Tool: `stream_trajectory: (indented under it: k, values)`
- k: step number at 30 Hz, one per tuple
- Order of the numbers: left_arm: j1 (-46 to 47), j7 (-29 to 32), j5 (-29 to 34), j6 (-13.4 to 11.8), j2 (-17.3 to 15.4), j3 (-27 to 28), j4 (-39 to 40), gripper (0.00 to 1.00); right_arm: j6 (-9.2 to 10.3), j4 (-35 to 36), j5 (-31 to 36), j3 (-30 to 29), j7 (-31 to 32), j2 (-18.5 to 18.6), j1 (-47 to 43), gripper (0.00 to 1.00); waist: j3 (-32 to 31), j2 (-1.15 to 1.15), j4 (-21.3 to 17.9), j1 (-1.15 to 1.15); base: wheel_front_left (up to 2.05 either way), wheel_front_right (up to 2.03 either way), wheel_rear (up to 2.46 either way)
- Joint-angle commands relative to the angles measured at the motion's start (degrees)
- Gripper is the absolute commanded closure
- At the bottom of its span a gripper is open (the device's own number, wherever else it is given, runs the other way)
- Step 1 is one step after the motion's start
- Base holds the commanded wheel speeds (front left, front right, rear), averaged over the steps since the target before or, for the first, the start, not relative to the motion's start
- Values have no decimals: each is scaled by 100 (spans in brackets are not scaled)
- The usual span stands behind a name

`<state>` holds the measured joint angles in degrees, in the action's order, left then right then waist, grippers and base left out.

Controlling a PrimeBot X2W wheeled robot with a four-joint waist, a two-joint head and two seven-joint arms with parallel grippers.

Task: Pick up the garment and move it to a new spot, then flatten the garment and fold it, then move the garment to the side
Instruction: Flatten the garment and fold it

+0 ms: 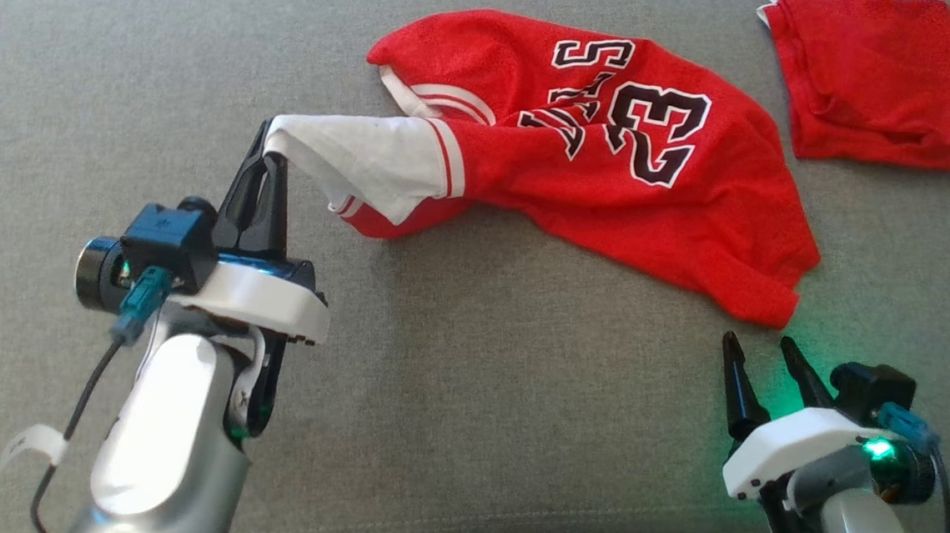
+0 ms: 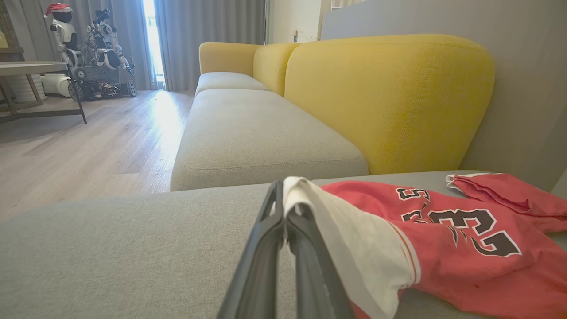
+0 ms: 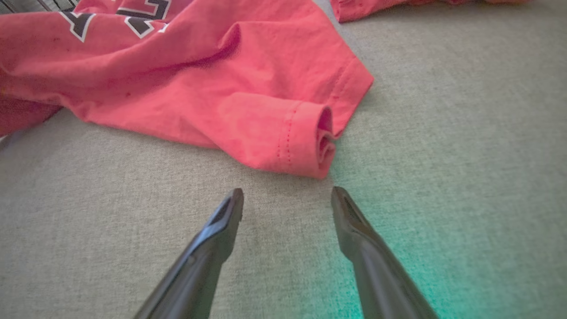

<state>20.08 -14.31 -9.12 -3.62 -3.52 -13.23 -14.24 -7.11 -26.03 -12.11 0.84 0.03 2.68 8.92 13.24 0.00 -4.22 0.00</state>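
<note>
A red jersey (image 1: 616,168) with a white sleeve and the number 23 lies crumpled on the grey cushion (image 1: 467,383). My left gripper (image 1: 270,148) is shut on the white sleeve end (image 1: 348,161), lifting it a little off the cushion; in the left wrist view the gripper (image 2: 283,190) pinches the white cloth (image 2: 354,248), with the red jersey (image 2: 478,248) trailing to the right. My right gripper (image 1: 758,345) stands open just below the jersey's lower right hem; in the right wrist view the gripper (image 3: 288,197) sits just short of the rolled hem corner (image 3: 310,141), apart from it.
A second red garment (image 1: 881,77) lies folded at the cushion's far right corner. In the left wrist view a yellow-backed sofa (image 2: 390,97), a wooden floor (image 2: 88,141), a table (image 2: 31,71) and another robot (image 2: 88,53) stand beyond the cushion's edge.
</note>
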Motion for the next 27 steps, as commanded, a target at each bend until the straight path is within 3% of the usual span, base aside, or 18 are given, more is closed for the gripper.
stream_trajectory:
  k: [1, 8, 18, 19, 21, 22, 23, 24, 27]
  values:
    - [88, -69, 56, 22, -73, 194, 221, 100, -37, 177, 73, 91, -8, 20, 194, 0, 26, 0, 10, 0, 0, 0, 0]
    - [130, -69, 82, 79, -60, 198, 201, 100, -37, 7, 542, -76, -125, 20, 412, 0, 97, 0, 71, 0, 0, 0, 0]
    - [155, -69, 111, 100, -43, 230, 196, 100, -37, -296, 660, -138, -187, 20, 603, 0, 140, 0, 100, 0, 0, 0, 0]
    - [158, -69, 114, 101, -42, 236, 194, 100, -37, -314, 645, -116, -199, 20, 620, 12, 142, 0, 96, 0, 0, 0, 0]
    - [163, -69, 122, 103, -41, 248, 190, 100, -37, -348, 624, -89, -224, 20, 649, 58, 145, 0, 86, 0, 0, 0, 0]
    - [166, -69, 126, 105, -40, 253, 187, 100, -37, -360, 619, -75, -246, 20, 663, 65, 147, 0, 82, 0, 0, 0, 0]
    - [169, -69, 129, 107, -40, 257, 182, 100, -37, -373, 615, -63, -266, 20, 674, 79, 147, 0, 77, 0, 0, 0, 0]
    - [171, -69, 132, 110, -39, 260, 175, 100, -37, -387, 615, -46, -284, 20, 683, 100, 146, 0, 73, 0, 0, 0, 0]
    - [168, -69, 140, 113, -36, 269, 149, 100, -37, -442, 639, -2, -300, 20, 666, 100, 122, 0, 61, 0, 0, 0, 0]
